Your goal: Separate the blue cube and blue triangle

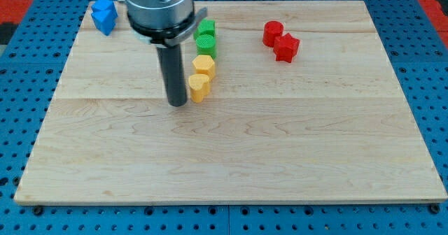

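Two blue blocks sit touching at the board's top left corner: one (pixel 102 8) nearer the top edge and one (pixel 106 22) just below it; which is the cube and which the triangle I cannot tell. My tip (pixel 177 103) rests on the board left of centre, well to the lower right of the blue blocks. It stands right beside the left of the lower yellow block (pixel 199 87).
A column of blocks stands right of the rod: two green blocks (pixel 206 29) (pixel 206 45), then two yellow blocks, the upper one (pixel 203 66). A red cylinder (pixel 272 32) and red star (pixel 286 47) touch at the top right. The wooden board (pixel 280 151) lies on a blue pegboard.
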`<state>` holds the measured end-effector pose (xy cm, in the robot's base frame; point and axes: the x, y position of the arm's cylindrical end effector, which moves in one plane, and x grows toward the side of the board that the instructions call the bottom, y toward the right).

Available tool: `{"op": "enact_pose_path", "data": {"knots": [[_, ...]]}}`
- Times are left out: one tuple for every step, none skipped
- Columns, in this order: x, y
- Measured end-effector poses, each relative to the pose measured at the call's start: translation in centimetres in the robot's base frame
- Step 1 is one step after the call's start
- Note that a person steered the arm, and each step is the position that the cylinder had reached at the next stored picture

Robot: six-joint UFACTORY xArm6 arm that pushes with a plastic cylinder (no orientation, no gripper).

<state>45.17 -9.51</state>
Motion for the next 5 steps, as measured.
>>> {"op": "enact_pose_path", "data": {"knots": [[-3.6, -9.1], [-10.9, -20.5], [-15.7, -21.0], [-19.3, -19.2], [-21.2, -15.8]]}}
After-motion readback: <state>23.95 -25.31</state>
